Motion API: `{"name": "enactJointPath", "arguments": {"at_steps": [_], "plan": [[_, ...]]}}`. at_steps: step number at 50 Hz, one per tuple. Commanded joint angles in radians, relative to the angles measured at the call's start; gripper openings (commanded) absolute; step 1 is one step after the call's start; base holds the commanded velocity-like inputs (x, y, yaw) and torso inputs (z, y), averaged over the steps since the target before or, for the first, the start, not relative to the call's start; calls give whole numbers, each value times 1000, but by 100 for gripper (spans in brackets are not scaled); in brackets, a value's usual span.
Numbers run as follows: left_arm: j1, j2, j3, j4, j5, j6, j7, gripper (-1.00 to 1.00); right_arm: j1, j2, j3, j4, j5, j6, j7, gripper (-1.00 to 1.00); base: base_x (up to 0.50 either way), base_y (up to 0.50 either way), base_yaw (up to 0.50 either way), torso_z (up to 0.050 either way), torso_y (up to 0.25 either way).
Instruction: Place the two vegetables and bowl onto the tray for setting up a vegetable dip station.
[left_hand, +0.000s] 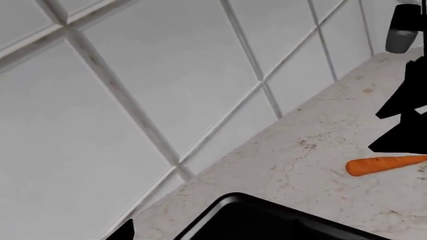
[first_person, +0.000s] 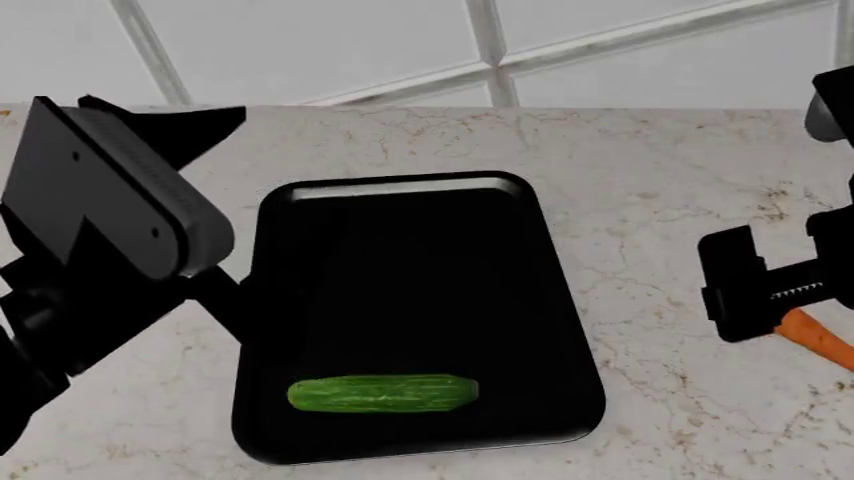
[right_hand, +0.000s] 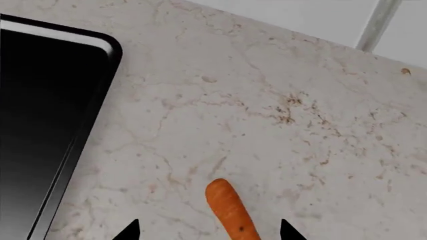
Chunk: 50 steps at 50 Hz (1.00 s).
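The glossy black tray (first_person: 400, 215) lies in the middle of the counter. The green cucumber (first_person: 384, 393) rests on its near end. The orange carrot (right_hand: 227, 207) lies on the counter to the right of the tray, also seen as the carrot (first_person: 817, 338) and the carrot (left_hand: 383, 164). My right gripper (right_hand: 209, 233) is open, low over the carrot, with one fingertip on each side of it and gaps between. My left gripper (left_hand: 207, 235) hovers over the tray's far corner (left_hand: 230, 200), holding nothing; one fingertip (left_hand: 124, 231) shows far out to the side. The bowl is out of view.
A white tiled wall (first_person: 400, 45) runs along the back of the speckled counter (first_person: 641, 170). The raised left arm (first_person: 100, 200) hangs over the counter left of the tray. The right arm (left_hand: 407, 115) shows beyond the carrot in the left wrist view.
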<state>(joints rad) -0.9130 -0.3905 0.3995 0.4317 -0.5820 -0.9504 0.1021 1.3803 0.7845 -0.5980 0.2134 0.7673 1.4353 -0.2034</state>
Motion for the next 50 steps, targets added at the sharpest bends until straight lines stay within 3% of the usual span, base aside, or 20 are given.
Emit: {"name": "enactJointPath", "arguments": {"at_steps": [1,19,50], "plan": [[9,0,10,16,-3,3,-6,100,-17,25,-73,13,-34,-33,-13,100,0,0,0,0,0],[27,-11,22,15,0,22,-2,100,-2,-93,-251,249,-173,-237,-118,100,0,0,0,0,0],[20,-11,55,25,3,5,-20,100,-87,-101,-267,373,-195,-325,-125,100,0,0,0,0,0]]}}
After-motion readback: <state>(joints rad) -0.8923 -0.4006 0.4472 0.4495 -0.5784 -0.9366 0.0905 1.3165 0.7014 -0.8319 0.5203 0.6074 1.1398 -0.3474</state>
